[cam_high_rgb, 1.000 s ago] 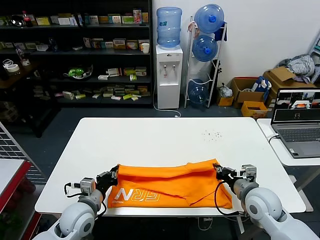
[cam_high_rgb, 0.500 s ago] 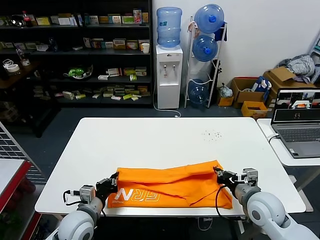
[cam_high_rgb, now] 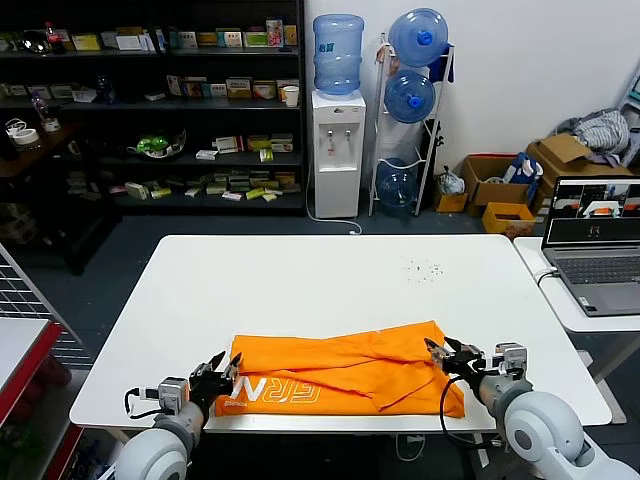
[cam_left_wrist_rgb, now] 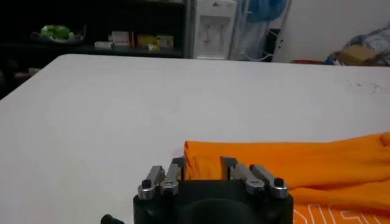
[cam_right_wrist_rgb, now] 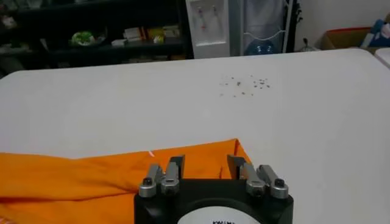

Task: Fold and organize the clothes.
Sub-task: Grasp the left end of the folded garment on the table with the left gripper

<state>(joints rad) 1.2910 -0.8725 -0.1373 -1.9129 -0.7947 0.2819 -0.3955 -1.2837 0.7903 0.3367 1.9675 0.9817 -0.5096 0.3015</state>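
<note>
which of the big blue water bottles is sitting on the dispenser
The water bottle standing upright on the white dispenser, left of the rack. The others lie on their sides in the wire rack.

Orange T-shirt [cam_high_rgb: 340, 372] on white table [cam_high_rgb: 300, 280]

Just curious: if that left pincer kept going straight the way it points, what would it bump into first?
Most likely the near edge of the bright orange soft-fabric T-shirt, which lies directly ahead of the open left pincer; how far ahead is hard to judge.

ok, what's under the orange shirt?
Only the white table shows around the folded orange shirt, which lies flat on it near the front edge. Nothing pokes out from beneath; whatever the fabric covers can't be seen.
</note>
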